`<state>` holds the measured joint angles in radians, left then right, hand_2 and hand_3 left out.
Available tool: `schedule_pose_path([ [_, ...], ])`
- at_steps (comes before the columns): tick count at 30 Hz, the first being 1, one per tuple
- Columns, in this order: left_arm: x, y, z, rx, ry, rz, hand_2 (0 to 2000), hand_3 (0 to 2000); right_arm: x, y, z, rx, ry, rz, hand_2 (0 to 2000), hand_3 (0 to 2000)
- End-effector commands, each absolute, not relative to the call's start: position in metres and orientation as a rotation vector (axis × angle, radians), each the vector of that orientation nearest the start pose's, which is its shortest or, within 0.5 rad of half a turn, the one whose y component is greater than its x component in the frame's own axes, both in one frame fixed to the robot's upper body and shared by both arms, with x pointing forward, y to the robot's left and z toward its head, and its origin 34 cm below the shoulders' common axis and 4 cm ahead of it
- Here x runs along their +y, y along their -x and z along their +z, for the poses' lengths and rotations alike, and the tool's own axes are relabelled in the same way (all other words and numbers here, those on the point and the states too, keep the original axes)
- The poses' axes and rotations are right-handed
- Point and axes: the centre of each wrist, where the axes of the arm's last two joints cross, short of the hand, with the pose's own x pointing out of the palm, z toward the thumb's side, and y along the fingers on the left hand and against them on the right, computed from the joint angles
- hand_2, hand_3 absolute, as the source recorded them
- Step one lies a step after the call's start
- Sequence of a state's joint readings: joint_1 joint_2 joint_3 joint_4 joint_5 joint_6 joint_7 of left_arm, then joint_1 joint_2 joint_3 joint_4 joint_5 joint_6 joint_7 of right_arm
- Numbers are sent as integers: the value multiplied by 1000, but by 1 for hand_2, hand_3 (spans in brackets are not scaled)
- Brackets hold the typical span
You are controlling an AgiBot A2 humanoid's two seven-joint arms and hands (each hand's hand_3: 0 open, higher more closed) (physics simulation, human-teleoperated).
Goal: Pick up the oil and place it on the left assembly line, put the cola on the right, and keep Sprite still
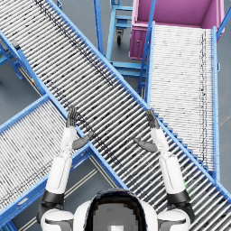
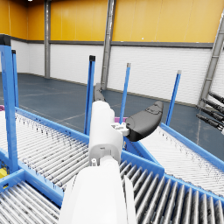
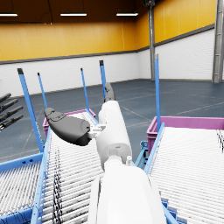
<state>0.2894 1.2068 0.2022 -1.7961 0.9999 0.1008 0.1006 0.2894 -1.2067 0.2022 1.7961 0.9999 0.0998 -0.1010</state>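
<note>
Nearest us, our left hand (image 1: 73,128) and right hand (image 1: 152,130) hover apart over the diagonal roller conveyor (image 1: 113,103). Both are released, fingers straight, thumbs turned inward, holding nothing. A second blue-framed roller line (image 1: 27,144) lies to the left. A third (image 1: 180,81) on the right meets a pink bin (image 1: 180,11). Beyond are grey floor (image 1: 13,94) and yellow-over-white walls (image 2: 153,22). A sliver of the green Sprite shows beside our right forearm; the oil and cola show in no view, so we cannot place them.

Your left arm (image 1: 58,173) and right arm (image 1: 171,173) wear smooth white shells with black bands low in frame; left hand (image 1: 72,128) and right hand (image 1: 153,129) are dark grey.
</note>
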Motion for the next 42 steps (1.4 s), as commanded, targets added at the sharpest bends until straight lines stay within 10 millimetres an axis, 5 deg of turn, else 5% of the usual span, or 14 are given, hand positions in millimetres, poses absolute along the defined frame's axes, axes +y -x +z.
schedule_pose_path([
  [1, 201, -255, 229, -388, -74, -1777, 0, 0, -201, -255, 229, -376, 134, 1971, 0, 0],
  [16, 196, -256, 226, -379, -64, -1790, 0, 0, -196, -256, 224, -362, 118, 1988, 0, 0],
  [28, 198, -253, 272, -678, -264, -1810, 0, 0, -196, -253, 265, -653, 245, 1823, 0, 0],
  [30, 201, -253, 278, -706, -280, -1791, 0, 0, -199, -253, 256, -624, 219, 1813, 0, 0],
  [42, 214, -257, 299, -770, -356, -1691, 0, 0, -214, -254, 275, -719, 258, 1722, 0, 0],
])
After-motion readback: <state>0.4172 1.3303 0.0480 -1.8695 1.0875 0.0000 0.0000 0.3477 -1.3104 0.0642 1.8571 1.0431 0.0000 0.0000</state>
